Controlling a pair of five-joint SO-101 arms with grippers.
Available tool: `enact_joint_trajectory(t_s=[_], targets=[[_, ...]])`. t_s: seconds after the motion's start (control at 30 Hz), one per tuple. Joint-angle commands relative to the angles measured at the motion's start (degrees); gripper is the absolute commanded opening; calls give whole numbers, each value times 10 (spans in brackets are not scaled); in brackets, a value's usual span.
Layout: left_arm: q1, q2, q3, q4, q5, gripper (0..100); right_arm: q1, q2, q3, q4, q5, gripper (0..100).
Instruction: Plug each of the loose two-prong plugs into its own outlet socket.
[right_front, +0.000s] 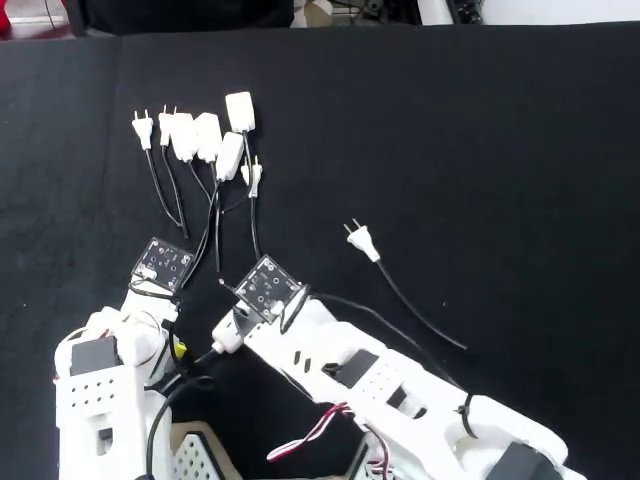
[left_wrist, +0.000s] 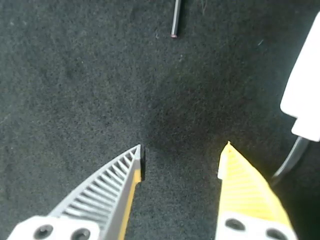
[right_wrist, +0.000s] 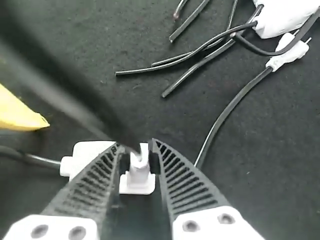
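Observation:
My right gripper (right_wrist: 137, 146) is shut on a small white plug (right_wrist: 136, 176), whose black cord (right_wrist: 75, 107) runs away from it. A white socket block (right_wrist: 82, 155) lies against the gripper's finger; in the high view this block (right_front: 228, 340) sits between the two arms. My left gripper (left_wrist: 183, 150) hangs open over bare cloth, with a white socket body (left_wrist: 305, 95) beside its yellow finger (left_wrist: 245, 190). Several white sockets (right_front: 208, 135) and plugs (right_front: 143, 128) cluster at the far left. One loose plug (right_front: 360, 240) lies alone mid-table.
Black cords (right_wrist: 200, 55) lie tangled on the black cloth (right_front: 480, 150) ahead of the right gripper. The lone plug's cord (right_front: 420, 315) trails toward the right arm. The left arm's yellow fingertip (right_wrist: 20, 117) shows close by. The cloth's right half is open.

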Motion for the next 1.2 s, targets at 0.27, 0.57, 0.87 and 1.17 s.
enact_joint_trajectory(t_s=[0.27, 0.57, 0.87, 1.17], targets=[[3, -4, -4, 4, -3, 252, 137, 24, -63, 114, 60, 12], [5, -4, -4, 4, -3, 252, 318, -15, -48, 116, 168, 12], [5, -4, -4, 4, -3, 252, 527, -39, -65, 94, 306, 12], [6, -4, -4, 4, -3, 252, 706, -36, -73, -31, 389, 12]])
